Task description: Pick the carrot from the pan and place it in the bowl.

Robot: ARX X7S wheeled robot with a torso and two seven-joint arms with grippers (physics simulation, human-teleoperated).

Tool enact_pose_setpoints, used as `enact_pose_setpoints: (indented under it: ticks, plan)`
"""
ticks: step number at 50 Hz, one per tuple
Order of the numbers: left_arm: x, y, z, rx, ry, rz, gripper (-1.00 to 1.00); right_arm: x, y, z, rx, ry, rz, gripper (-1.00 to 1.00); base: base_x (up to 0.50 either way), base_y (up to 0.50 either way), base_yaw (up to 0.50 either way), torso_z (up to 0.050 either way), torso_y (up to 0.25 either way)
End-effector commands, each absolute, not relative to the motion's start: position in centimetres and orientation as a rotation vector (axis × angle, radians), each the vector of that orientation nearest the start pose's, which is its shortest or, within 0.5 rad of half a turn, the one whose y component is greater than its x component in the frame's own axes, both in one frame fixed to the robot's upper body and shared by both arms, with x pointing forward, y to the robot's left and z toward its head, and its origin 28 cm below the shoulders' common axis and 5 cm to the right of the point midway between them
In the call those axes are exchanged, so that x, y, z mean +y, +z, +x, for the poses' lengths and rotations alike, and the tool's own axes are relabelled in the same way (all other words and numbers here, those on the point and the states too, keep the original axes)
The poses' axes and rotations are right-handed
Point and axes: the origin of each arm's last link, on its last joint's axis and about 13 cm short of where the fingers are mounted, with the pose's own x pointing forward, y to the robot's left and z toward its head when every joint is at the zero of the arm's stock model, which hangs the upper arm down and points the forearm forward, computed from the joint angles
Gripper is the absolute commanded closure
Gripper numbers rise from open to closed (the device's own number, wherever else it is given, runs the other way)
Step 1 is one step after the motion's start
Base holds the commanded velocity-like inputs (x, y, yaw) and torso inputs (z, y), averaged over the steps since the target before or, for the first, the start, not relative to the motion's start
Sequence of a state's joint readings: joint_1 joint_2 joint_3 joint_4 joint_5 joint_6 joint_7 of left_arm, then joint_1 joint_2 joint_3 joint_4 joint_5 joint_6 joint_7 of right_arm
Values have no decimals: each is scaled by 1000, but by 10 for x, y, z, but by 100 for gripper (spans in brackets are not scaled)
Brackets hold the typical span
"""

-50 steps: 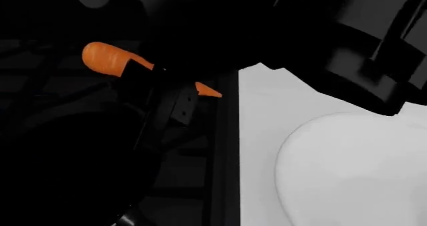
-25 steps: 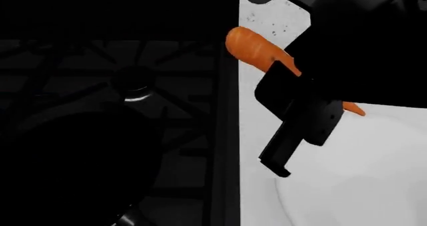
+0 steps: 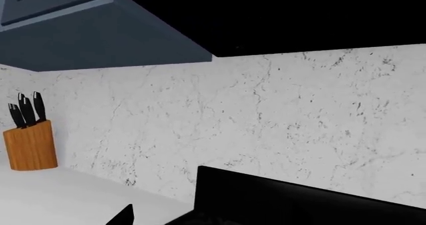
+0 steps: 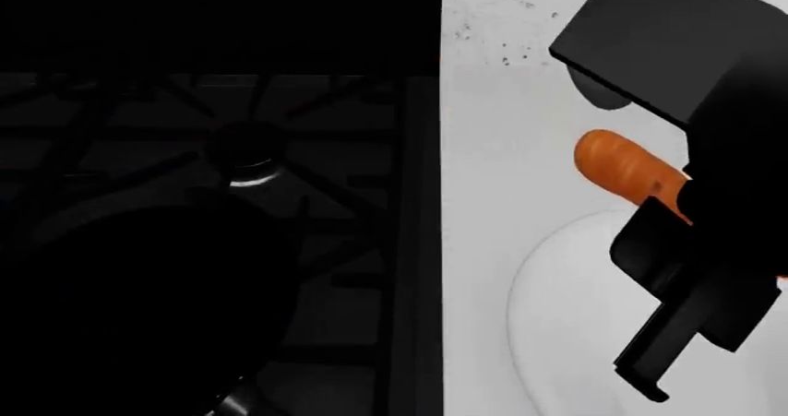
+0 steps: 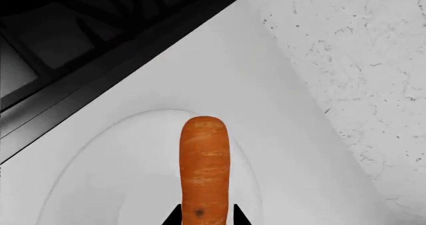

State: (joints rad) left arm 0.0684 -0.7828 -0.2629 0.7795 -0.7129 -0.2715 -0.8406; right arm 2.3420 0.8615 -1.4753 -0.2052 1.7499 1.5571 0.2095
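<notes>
The carrot [image 4: 622,167] is out of the pan [image 4: 124,314] and clamped in the right gripper [image 4: 689,250], at the frame's right over the bowl [image 4: 579,324] rim (blunt end trailing). Only lowering and release remain. The left gripper is unseen in the head view.

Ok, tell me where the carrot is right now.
In the head view the carrot is at the right, clamped in the right gripper in the air over the white bowl, right of the stove.
</notes>
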Motion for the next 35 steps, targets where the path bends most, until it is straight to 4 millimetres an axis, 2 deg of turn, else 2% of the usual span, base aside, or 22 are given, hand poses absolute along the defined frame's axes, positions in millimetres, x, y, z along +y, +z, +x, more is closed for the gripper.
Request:
enact_pose_setpoints:
  ticks: [1,16,35]
  plan:
    - [304,195,170,-450,504,12,-100,-174,388,199,719,326,-887,100,0,0,0,0,0]
    - [302,196,170,-446,495,19,-100,-177,374,183,776,350,-860,100,0,0,0,0,0]
    - [298,195,172,-439,486,25,-100,-189,366,179,802,342,-832,100,0,0,0,0,0]
